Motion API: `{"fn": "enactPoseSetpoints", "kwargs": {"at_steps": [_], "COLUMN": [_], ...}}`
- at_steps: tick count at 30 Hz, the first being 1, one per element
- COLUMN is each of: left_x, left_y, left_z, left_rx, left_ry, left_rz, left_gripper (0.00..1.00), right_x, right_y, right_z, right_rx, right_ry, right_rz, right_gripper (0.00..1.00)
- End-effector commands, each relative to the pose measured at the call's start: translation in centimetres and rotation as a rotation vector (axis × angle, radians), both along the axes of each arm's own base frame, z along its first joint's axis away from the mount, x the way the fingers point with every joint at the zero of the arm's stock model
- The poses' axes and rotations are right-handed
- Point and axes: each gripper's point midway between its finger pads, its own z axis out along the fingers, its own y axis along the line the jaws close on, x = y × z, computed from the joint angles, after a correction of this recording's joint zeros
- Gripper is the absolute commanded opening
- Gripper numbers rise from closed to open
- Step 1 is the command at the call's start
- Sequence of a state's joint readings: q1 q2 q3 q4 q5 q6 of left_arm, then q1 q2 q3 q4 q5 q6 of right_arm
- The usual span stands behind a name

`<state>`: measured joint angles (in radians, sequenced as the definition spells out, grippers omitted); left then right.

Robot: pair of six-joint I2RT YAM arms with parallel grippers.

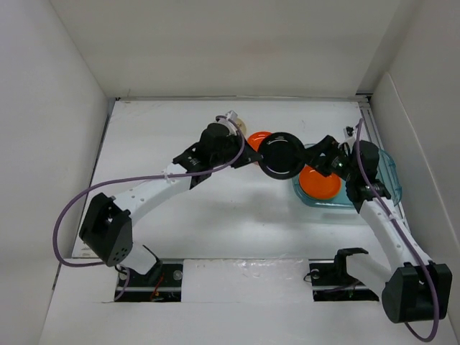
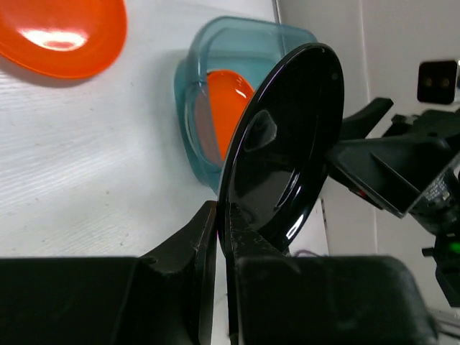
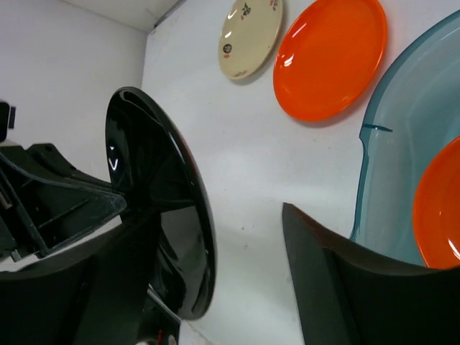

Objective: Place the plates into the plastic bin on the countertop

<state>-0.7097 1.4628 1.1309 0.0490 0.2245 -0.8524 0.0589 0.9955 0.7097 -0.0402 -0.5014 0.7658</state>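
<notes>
Evidently mid-handover, the left gripper [image 2: 223,215] pinches the black plate [image 2: 287,151] by its rim over the countertop [image 1: 180,136] just beside the plastic bin [image 1: 384,172], and the right gripper [image 1: 322,157], wide open and empty, must next close on it.

Glossy black plate [image 1: 282,155], orange plates [image 3: 330,57], cream plate [image 3: 250,36] with motifs, teal bin [image 3: 392,165]

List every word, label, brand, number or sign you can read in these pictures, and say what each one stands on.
No text can be read anywhere.
The cream plate bears small dark and red marks, too small and blurred to tell whether they are writing or pattern.
</notes>
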Motion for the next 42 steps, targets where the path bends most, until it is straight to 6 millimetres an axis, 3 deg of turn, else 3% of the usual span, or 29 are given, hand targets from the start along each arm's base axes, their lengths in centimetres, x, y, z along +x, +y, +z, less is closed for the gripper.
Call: {"fn": "enactPoseSetpoints", "kwargs": {"at_steps": [1,3,4,5,6,7,8,9,10,13,14,15,17,22,26,28,34,35,36,38,42], "left_x": [-1.5,-2.0,-2.2,-2.3,-2.3,-1.7,-0.6,0.0,0.5,2.5,2.7,3.2,4.3,6.0,8.4,9.3,10.4,10.4,10.6,10.8,10.8], "left_y": [-2.4,-3.0,-3.3,-3.5,-3.5,-3.2,-2.3,-1.8,-1.2,1.7,2.3,3.2,5.0,8.0,10.4,11.4,11.9,11.9,12.3,12.4,12.9], "left_z": [1.0,0.9,1.4,0.9,0.9,0.9,-0.2,-0.3,-0.9,-2.3,-2.7,-3.1,-3.8,-6.0,-7.3,-7.5,-7.7,-7.7,-8.1,-8.5,-9.2], "left_rx": [-0.071,-0.081,-0.101,-0.103,-0.103,-0.087,-0.026,0.000,0.029,0.135,0.159,0.181,0.205,0.311,0.347,0.345,0.354,0.354,0.367,0.378,0.399], "left_ry": [-0.045,-0.043,-0.057,-0.052,-0.052,-0.051,-0.031,-0.032,-0.026,-0.035,-0.031,-0.022,-0.012,-0.002,0.018,0.031,0.026,0.027,0.030,0.034,0.046], "left_rz": [-0.133,-0.163,-0.183,-0.193,-0.193,-0.162,-0.077,-0.032,0.007,0.165,0.193,0.224,0.278,0.401,0.461,0.483,0.488,0.488,0.491,0.499,0.500], "left_gripper": [0.00,0.00,0.00,0.00,0.00,0.03,0.55,0.99,0.99,0.99,0.99,0.99,0.99,0.99,0.99,0.99,0.99,0.99,0.99,0.99,0.99], "right_x": [0.0,-0.1,0.0,0.0,0.4,0.4,0.7,0.9,0.8,0.6,-0.1,-0.4,-1.4,-2.8,-3.0,-2.6,-1.2,-0.9,-0.8,-0.6,-1.2], "right_y": [0.5,0.6,0.4,0.4,-0.4,-0.5,-2.0,-2.7,-4.3,-8.4,-9.2,-10.0,-11.5,-13.7,-14.5,-14.5,-14.5,-14.6,-14.4,-14.5,-13.9], "right_z": [1.7,1.6,1.6,1.6,1.6,1.2,1.2,1.2,-0.4,-2.2,-3.9,-3.9,-6.2,-7.7,-8.5,-8.3,-9.9,-9.5,-9.8,-9.5,-7.2], "right_rx": [0.025,0.035,0.034,0.034,0.031,0.038,0.051,0.055,0.050,0.035,0.028,0.030,0.013,-0.016,-0.010,-0.007,-0.033,-0.042,-0.038,-0.038,-0.019], "right_ry": [-0.113,-0.110,-0.110,-0.110,-0.110,-0.095,-0.081,-0.064,0.012,0.066,0.124,0.133,0.202,0.227,0.228,0.214,0.265,0.254,0.264,0.262,0.200], "right_rz": [0.049,0.056,0.047,0.046,0.018,0.006,-0.081,-0.138,-0.229,-0.463,-0.508,-0.545,-0.620,-0.725,-0.762,-0.762,-0.724,-0.720,-0.709,-0.709,-0.689], "right_gripper": [0.72,0.59,0.32,0.16,0.03,0.00,0.00,0.00,0.00,0.00,0.00,0.00,0.00,0.00,0.00,0.03,0.29,0.42,0.66,0.73,0.89]}}
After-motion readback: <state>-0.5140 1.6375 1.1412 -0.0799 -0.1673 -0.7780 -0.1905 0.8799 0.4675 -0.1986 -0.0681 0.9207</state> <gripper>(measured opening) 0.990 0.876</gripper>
